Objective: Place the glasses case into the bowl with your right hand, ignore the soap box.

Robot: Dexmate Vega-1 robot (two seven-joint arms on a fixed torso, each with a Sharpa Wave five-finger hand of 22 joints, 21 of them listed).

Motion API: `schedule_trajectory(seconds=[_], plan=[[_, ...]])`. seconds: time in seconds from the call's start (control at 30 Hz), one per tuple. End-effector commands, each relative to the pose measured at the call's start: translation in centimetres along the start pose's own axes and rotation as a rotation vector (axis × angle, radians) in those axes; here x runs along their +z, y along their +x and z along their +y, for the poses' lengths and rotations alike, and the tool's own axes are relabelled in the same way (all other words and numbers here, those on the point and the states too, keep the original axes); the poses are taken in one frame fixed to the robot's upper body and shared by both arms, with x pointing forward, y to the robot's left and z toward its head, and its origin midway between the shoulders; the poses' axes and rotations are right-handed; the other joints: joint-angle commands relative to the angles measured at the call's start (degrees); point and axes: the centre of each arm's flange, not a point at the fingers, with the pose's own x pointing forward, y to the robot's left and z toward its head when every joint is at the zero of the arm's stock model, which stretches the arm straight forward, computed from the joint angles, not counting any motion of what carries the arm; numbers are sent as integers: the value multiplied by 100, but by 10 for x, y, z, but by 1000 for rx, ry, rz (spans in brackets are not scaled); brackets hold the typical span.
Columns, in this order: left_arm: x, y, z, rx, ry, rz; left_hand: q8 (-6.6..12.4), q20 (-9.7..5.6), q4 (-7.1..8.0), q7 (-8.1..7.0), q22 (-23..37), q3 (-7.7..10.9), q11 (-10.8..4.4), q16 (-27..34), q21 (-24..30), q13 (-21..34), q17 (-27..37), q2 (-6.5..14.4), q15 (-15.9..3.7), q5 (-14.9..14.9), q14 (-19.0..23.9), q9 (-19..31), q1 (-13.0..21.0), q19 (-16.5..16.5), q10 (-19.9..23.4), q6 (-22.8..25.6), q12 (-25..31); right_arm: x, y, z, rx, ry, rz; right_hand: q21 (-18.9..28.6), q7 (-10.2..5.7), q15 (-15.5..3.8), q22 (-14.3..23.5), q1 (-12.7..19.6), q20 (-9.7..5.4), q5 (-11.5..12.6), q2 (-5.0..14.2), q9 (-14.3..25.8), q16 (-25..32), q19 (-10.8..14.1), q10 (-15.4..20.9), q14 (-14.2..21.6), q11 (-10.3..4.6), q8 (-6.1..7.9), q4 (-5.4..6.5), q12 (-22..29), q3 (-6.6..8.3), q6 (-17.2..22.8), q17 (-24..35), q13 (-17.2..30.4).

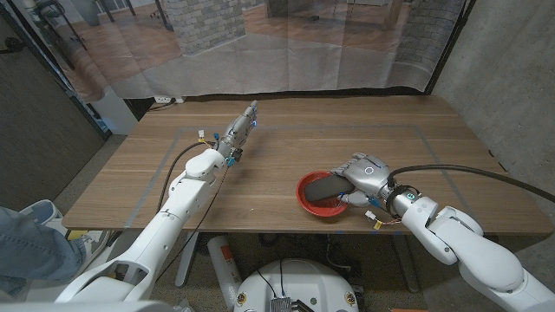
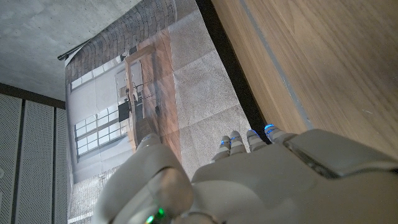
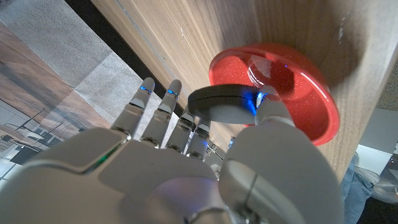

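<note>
Holding the glasses case [image 1: 327, 185] over the red bowl [image 1: 305, 198] on the surface, my right hand [image 1: 364, 173] is pinching its end; I am thinking it should sink lower before letting go. My left hand [image 1: 240, 130] is waiting empty, fingers extended.

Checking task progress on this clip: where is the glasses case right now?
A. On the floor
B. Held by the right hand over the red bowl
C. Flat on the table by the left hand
B: the right hand holds the dark glasses case over the red bowl, seen in the head and right wrist views.
</note>
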Motion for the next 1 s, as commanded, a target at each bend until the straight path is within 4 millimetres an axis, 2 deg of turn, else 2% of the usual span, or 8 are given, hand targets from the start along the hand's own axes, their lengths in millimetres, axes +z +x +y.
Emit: schedule_trajectory(seconds=[0.03,0.33,0.37,0.8,0.93,1.0], plan=[[-2,-1,-3,-4,-2,5,3,28,12,-25,15,-23,0,12,14,26,18,30,-3,8,-23,16,26,-254,-17,1,15,-1,1,-4,18,16,1,23,68,40,15,-146,72,85,-74,26,15,1,-172,-59,67,-1,43,-30,-75,-181,10,29],[-4,-1,-3,-4,-4,7,7,36,12,-29,15,-31,-20,12,16,26,18,35,-7,7,-24,16,30,-251,-14,14,16,-2,1,-5,25,30,-3,29,94,118,16,-334,133,172,-153,27,9,-21,-348,-137,176,-6,109,-32,-195,-476,13,36],[-4,-1,-3,-4,-3,7,8,39,12,-28,15,-32,-12,12,17,26,18,36,-9,7,-23,16,31,-250,-17,15,14,-3,1,-4,24,33,-3,31,124,127,16,-377,142,190,-177,27,10,-23,-403,-148,238,-7,122,-40,-227,-542,13,37],[-2,2,-6,-7,1,11,7,40,10,-30,16,-46,-7,11,17,26,19,42,-9,5,-27,16,37,-254,-17,18,15,-6,0,-7,-5,82,13,37,171,158,17,-542,178,258,-239,26,7,-30,-500,-211,285,25,175,-22,-346,-663,16,41],[-1,3,-6,-9,3,11,4,37,10,-34,16,-51,-3,12,18,26,19,44,-10,4,-26,16,40,-252,-15,13,16,-9,0,-8,-25,108,25,51,190,218,18,-625,147,289,-221,27,15,-5,-478,-218,293,67,215,9,-386,-618,19,42],[-1,3,-6,-10,4,11,4,31,10,-33,16,-53,-1,12,19,26,19,45,-10,3,-26,16,41,-251,-10,13,18,-10,0,-9,-35,119,27,90,196,248,19,-673,31,317,-207,27,5,91,-463,-266,326,88,238,31,-414,-604,18,43]])
